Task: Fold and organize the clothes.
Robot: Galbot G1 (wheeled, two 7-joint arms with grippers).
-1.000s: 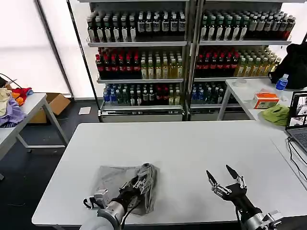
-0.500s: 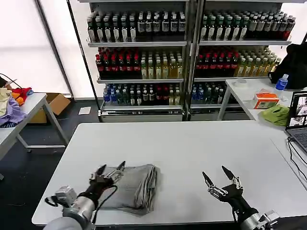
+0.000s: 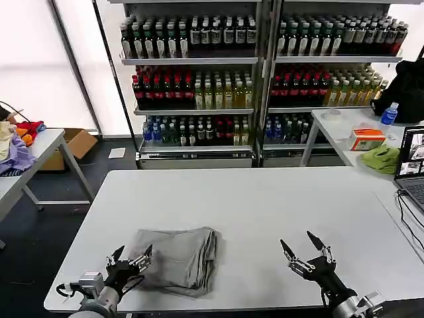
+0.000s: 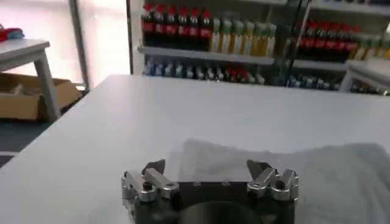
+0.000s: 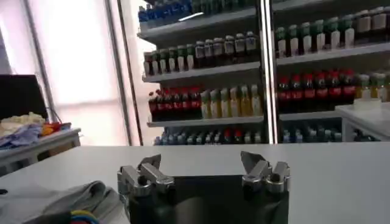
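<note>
A light grey shirt (image 3: pixel 177 257), one of the clothes, lies folded into a compact bundle on the white table (image 3: pixel 252 199) near its front left. In the left wrist view the shirt (image 4: pixel 329 176) spreads just beyond the fingers. My left gripper (image 3: pixel 131 254) stands open at the bundle's left edge, holding nothing. My right gripper (image 3: pixel 299 244) is open above the front right of the table, well apart from the shirt. The right wrist view catches the folded shirt (image 5: pixel 67 201) off to one side.
Shelves of bottles (image 3: pixel 252 73) stand behind the table. A side table at the right carries a lime-green cloth (image 3: pixel 381 158), an orange box (image 3: pixel 366 138) and a laptop (image 3: pixel 412 165). Coloured garments (image 3: pixel 14 146) lie on a table at far left.
My left gripper moved from the shirt's right part to its left edge. The shirt lies flatter. The right gripper shifted slightly.
</note>
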